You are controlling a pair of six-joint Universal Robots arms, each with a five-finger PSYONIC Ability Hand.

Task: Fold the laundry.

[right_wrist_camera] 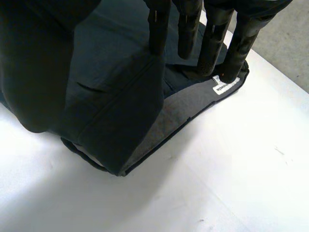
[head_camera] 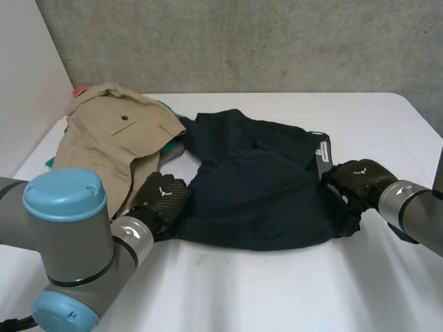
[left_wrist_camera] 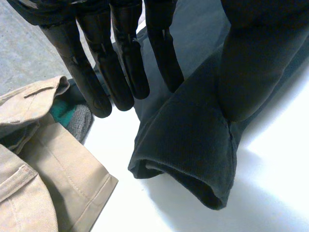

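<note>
At the far left of the white table (head_camera: 277, 290) lies a beige garment (head_camera: 114, 142) with a buttoned pocket, a bit of teal cloth (left_wrist_camera: 63, 112) showing under its edge; I leave that heap alone for now. Just beside it my left hand (head_camera: 160, 197) sits at the left end of the dark garment (head_camera: 256, 194), which lies spread across the middle of the table between my two hands. That hand is holding the cloth: its fingers (left_wrist_camera: 123, 58) are straight, their tips at the cloth's edge, and the thumb pinches the cloth against them. The cloth looks soft, light and floppy, a woven cotton that should crease where I press it and slide easily on the smooth top, so I judge the thick hems and the band are the firmest places to take hold. At the right end, near a small white label (right_wrist_camera: 226, 86), my right hand (head_camera: 356, 181) is holding the cloth too, straight fingers laid on the band, thumb beside a raised fold, gripping it against the fingers.
</note>
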